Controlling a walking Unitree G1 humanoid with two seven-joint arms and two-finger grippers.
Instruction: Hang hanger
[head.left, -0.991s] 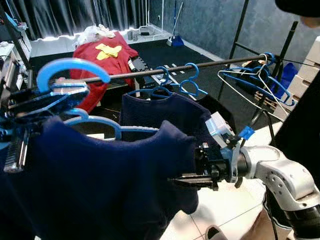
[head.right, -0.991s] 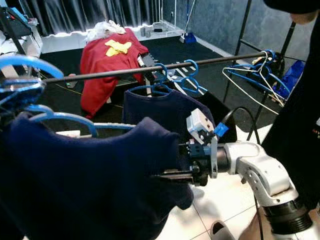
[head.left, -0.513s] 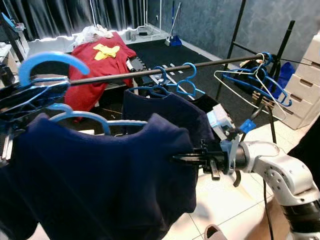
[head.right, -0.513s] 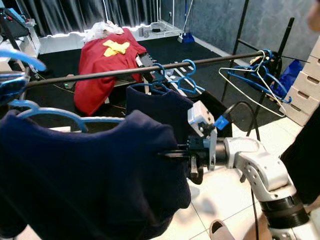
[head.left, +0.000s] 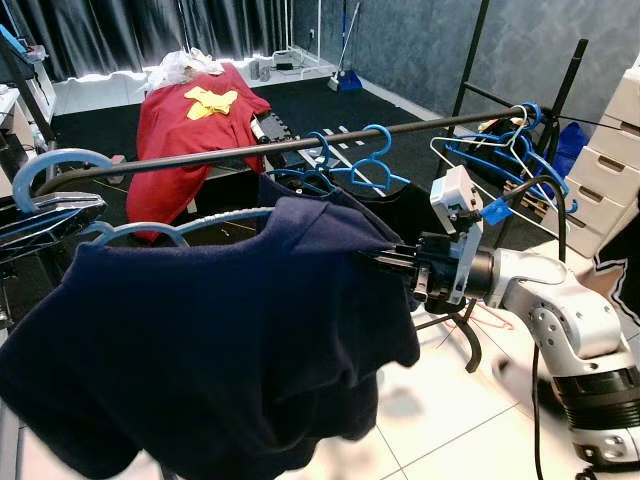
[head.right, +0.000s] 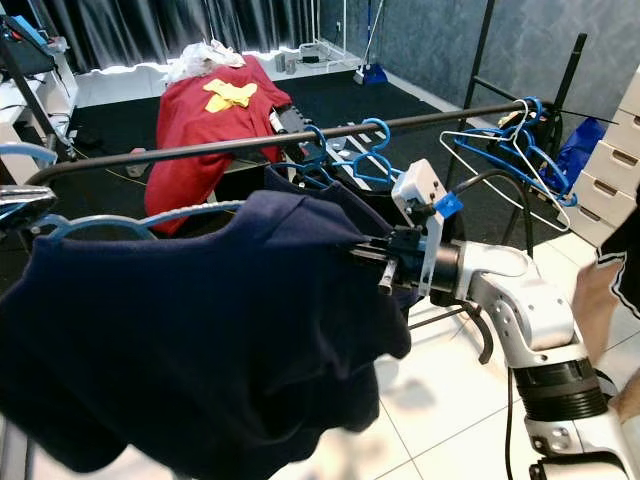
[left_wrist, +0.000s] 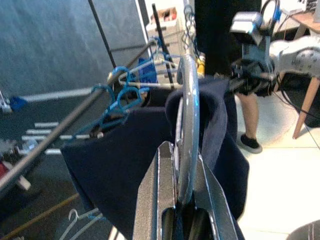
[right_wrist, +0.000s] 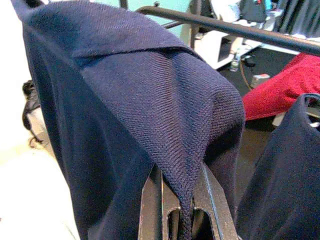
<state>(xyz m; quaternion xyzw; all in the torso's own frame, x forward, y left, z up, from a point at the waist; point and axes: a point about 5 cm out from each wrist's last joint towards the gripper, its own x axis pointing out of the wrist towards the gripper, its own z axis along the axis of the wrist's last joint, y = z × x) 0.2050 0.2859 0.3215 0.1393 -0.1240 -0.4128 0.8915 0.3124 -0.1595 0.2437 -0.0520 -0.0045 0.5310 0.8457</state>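
Pinching the navy garment (head.left: 230, 340) shoulder, the right gripper (head.left: 385, 262) was closed; the left gripper (left_wrist: 180, 200) clamped the blue hanger (left_wrist: 187, 125) just below the rail (head.left: 250, 150). No legible writing.

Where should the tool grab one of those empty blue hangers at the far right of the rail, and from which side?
Grip the empty blue hangers by the lower bar, from the robot's side: the hooks sit bunched on the rail, while the bars hang free below.

I'm in a home's laundry or dressing room: a clothes rail (head.left: 300, 145) hung with blue hangers (head.left: 375, 165), dark curtains (head.left: 120, 35), white drawers (head.left: 615, 150), tiled floor (head.left: 470, 420).
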